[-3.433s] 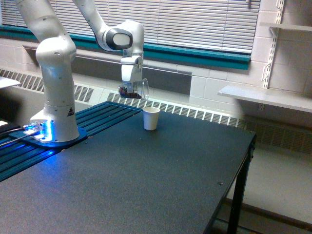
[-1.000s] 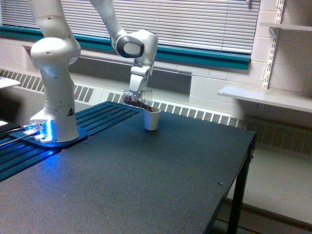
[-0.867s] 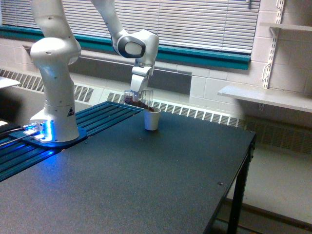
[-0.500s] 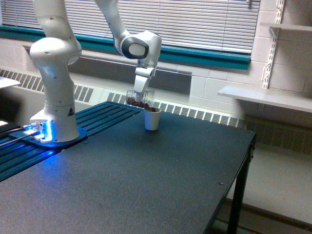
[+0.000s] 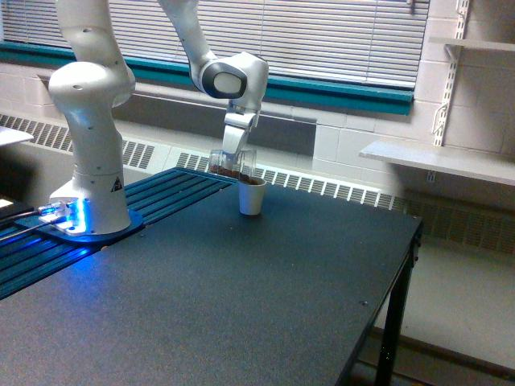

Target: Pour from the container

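Dark table (image 5: 265, 305), gripper (image 5: 232, 151) tilting clear cup (image 5: 232, 165) above white cup (image 5: 252, 196)

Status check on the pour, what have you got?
Gripper shut on the clear cup, tilted over the white cup. Brown bits visible at the white cup's rim. Nothing in the way on the table.

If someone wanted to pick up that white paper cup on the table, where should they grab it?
Probably around the mid side wall of the white paper cup, coming from the exterior view's right. It stands upright on the table, and the end effector holds the clear cup tilted over its rim on the other side.
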Robot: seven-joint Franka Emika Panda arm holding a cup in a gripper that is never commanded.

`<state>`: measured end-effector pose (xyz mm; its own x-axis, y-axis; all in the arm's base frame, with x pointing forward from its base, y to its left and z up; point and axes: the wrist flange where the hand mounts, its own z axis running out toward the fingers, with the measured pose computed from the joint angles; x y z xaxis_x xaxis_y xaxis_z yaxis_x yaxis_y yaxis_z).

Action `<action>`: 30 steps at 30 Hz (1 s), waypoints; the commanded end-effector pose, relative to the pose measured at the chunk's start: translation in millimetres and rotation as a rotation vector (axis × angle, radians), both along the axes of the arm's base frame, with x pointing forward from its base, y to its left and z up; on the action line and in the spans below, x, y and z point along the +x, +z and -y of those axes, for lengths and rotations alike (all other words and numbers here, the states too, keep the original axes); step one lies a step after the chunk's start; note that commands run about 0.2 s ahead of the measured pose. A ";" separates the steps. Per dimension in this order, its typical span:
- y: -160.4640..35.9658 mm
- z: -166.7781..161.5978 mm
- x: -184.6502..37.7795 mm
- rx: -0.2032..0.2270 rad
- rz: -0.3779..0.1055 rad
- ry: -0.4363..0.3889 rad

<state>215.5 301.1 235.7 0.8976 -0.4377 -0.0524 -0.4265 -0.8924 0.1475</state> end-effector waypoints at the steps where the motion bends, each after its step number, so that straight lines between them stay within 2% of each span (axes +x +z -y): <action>1: 5.0 0.8 5.1 0.008 0.005 0.003; 10: 9.6 3.0 10.1 0.007 0.003 0.014; 30: 7.1 -2.7 3.2 0.021 -0.042 0.039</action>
